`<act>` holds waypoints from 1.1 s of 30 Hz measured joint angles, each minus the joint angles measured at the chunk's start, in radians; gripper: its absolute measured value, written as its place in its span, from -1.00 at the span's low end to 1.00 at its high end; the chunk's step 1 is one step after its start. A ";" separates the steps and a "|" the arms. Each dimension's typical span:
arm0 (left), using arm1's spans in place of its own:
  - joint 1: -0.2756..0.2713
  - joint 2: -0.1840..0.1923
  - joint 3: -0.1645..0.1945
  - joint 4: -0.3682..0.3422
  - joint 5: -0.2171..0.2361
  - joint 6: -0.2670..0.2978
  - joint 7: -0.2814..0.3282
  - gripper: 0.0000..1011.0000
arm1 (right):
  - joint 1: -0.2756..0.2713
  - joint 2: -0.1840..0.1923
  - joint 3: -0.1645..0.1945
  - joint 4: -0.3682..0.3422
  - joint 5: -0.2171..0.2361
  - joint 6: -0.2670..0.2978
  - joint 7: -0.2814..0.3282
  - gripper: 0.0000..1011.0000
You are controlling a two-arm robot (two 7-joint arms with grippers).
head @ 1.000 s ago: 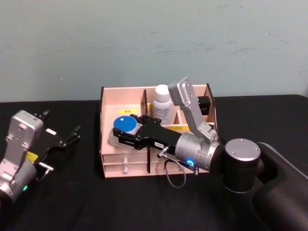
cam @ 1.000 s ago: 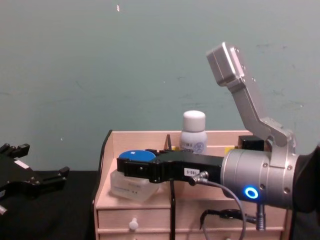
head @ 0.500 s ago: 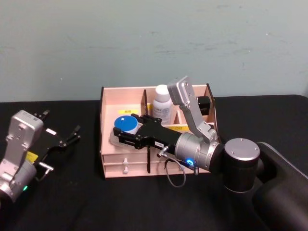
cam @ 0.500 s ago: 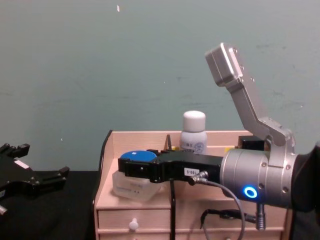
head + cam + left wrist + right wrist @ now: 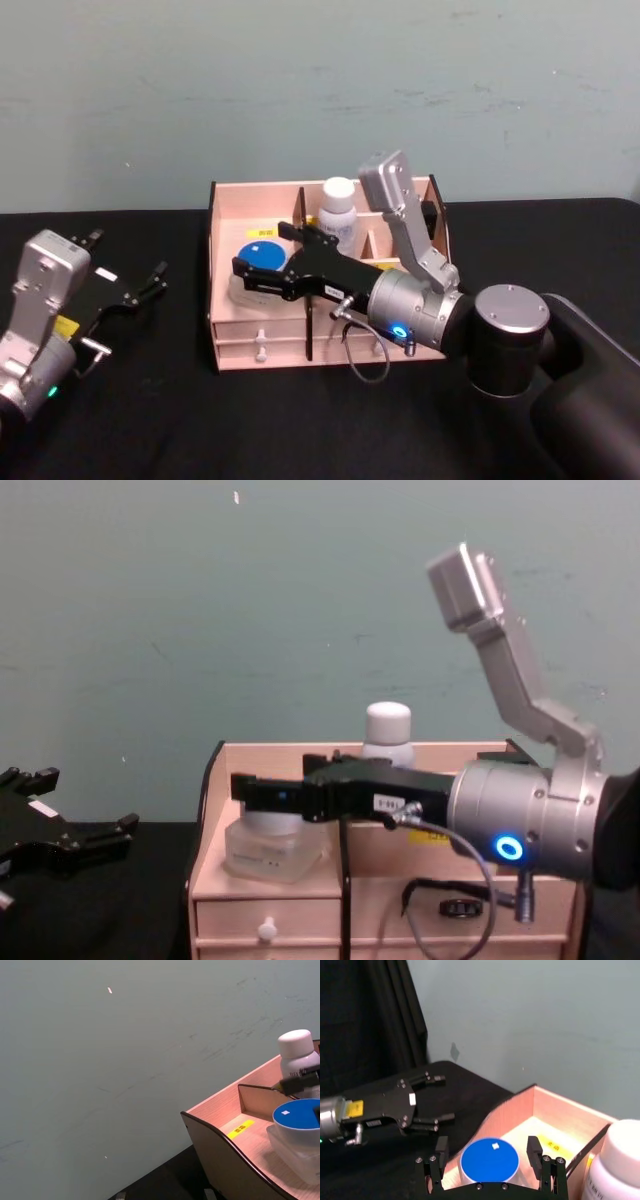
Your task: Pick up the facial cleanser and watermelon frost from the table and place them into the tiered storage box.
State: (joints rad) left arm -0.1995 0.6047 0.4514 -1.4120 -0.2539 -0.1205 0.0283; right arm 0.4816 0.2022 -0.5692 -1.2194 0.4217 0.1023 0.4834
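Note:
The tiered storage box [image 5: 213,250] is light wood with drawers and stands mid-table. A clear jar with a blue lid [image 5: 262,256], likely the facial cleanser, rests in its left compartment. A white bottle [image 5: 338,205], likely the watermelon frost, stands upright in the rear middle compartment. My right gripper [image 5: 260,249] hovers just above the jar, open, its fingers [image 5: 441,1150] straddling the blue lid [image 5: 489,1160] without touching. From the chest view the gripper [image 5: 270,780] sits over the jar [image 5: 265,852]. My left gripper [image 5: 128,255] is held open above the table to the left of the box.
The table is covered in black cloth [image 5: 150,400], and a teal wall stands behind it. The box has two small white-knobbed drawers [image 5: 260,345] at its front. A cable [image 5: 365,370] loops below my right wrist, in front of the drawers.
My right gripper has opened wider at the jar, and its wrist has swung up. The jar stays in the left compartment. The left arm has not moved.

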 joint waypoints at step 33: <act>0.000 0.000 0.000 0.000 0.000 0.000 0.000 1.00 | -0.348 0.371 0.163 -0.543 0.216 -0.083 0.097 0.98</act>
State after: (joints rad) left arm -0.1996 0.6047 0.4514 -1.4120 -0.2539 -0.1205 0.0283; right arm 0.1337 0.5729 -0.4062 -1.7625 0.6376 0.0189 0.5800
